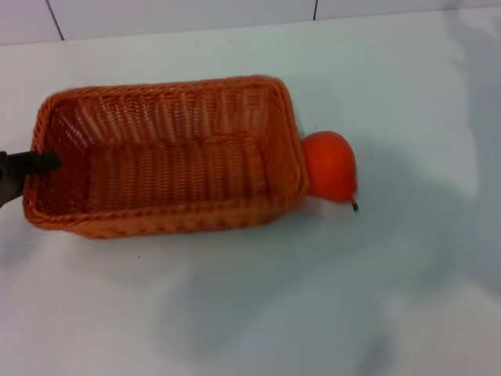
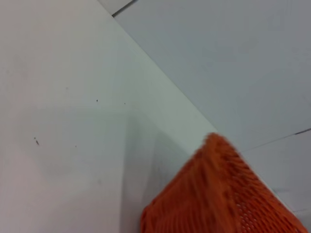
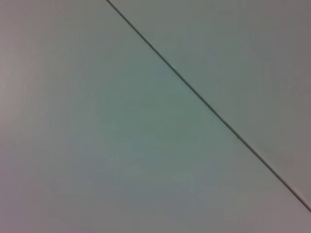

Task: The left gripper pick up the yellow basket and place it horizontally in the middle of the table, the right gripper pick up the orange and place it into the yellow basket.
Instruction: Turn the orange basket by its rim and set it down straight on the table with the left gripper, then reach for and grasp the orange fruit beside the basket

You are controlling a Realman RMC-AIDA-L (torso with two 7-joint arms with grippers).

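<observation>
Left pincer (image 1: 35, 164) grasping the left rim of the orange-brown woven rectangular basket (image 1: 168, 157), lying lengthwise mid-left on the white desk (image 1: 313, 298). Round red-orange fruit (image 1: 330, 166) touches its right end, not yet inside. Right pincer unseen.

no readable text, no labels, no brands, no numbers, no signs in any view

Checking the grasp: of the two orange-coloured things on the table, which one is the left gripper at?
The orange-brown basket, the big woven one: the left gripper is at its left end. The smooth round orange sits against the opposite end.
</observation>
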